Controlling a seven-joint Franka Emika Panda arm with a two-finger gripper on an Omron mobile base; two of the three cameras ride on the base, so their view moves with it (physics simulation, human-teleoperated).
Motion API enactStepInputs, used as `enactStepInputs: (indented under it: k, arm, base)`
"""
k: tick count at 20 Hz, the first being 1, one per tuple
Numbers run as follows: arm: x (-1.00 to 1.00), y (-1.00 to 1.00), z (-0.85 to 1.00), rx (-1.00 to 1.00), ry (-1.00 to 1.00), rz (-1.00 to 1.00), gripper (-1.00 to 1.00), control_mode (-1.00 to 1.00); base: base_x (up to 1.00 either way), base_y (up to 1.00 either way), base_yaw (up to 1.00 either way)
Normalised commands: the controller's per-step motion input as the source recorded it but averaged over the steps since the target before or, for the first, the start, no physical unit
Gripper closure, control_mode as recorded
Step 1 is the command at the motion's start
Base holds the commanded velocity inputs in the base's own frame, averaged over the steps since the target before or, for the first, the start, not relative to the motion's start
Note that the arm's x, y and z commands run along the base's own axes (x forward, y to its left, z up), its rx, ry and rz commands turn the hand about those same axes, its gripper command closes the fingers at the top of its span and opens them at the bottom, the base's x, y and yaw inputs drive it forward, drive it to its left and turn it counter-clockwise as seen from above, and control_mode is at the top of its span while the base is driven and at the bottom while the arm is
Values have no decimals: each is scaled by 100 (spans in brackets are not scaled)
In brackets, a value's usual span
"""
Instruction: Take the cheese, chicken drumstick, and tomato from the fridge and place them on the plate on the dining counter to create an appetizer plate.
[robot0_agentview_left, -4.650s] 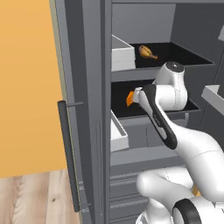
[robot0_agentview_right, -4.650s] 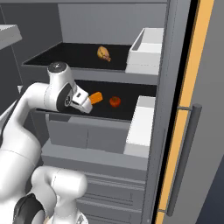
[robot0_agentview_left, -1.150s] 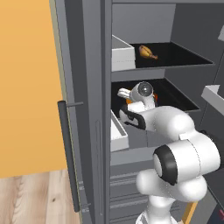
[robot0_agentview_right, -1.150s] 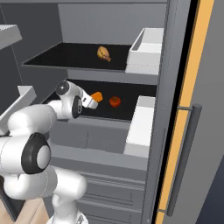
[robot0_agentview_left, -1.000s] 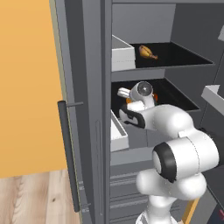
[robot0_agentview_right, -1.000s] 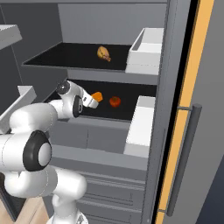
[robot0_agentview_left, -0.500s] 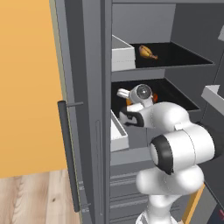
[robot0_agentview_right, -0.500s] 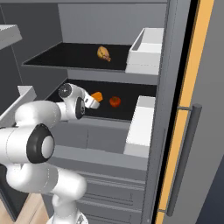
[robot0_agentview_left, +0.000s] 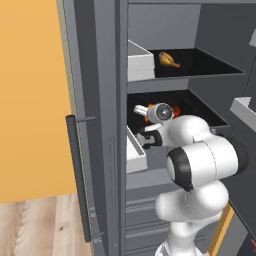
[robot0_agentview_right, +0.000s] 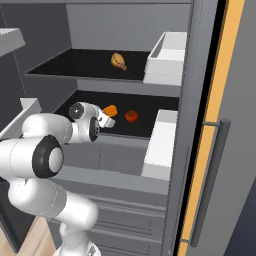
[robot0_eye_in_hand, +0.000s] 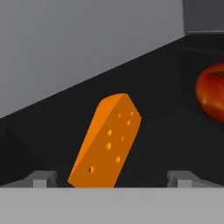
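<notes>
The fridge (robot0_agentview_left: 95, 100) stands open. On its lower black shelf lies the cheese (robot0_eye_in_hand: 107, 142), an orange wedge with small holes, and the red tomato (robot0_eye_in_hand: 212, 97) sits just to its right. My gripper (robot0_eye_in_hand: 111, 179) is open, and the wedge's near end lies between the two fingertips (robot0_eye_in_hand: 41, 178). In the right base view the gripper (robot0_agentview_right: 104, 119) sits right at the cheese (robot0_agentview_right: 110, 110), and the tomato (robot0_agentview_right: 131, 116) rests a little beyond it. The chicken drumstick (robot0_agentview_right: 119, 61) lies on the shelf above. The plate and the dining counter are out of view.
White door bins (robot0_agentview_right: 160, 145) hang on the open door beside the lower shelf, and another bin (robot0_agentview_right: 167, 57) sits by the upper one. The door's dark bar handle (robot0_agentview_left: 77, 190) is at the left. Grey drawers (robot0_agentview_right: 120, 220) lie below the shelves.
The hand has pushed slightly deeper into the lower shelf toward the cheese, and the arm's elbow has swung closer to the fridge. The foods have not moved.
</notes>
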Motion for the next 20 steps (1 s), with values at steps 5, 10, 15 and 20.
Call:
enactStepInputs:
  k: [5,10,15,20]
  arm:
    - [10,0,-11,0,0,-1,-100,-100]
    - [15,0,-10,0,0,-1,-100,-100]
    - [17,0,-9,0,0,-1,-100,-100]
    - [21,0,-8,0,0,-1,-100,-100]
  base:
    - [0,0,0]
    - [0,0,0]
    - [0,0,0]
    - [0,0,0]
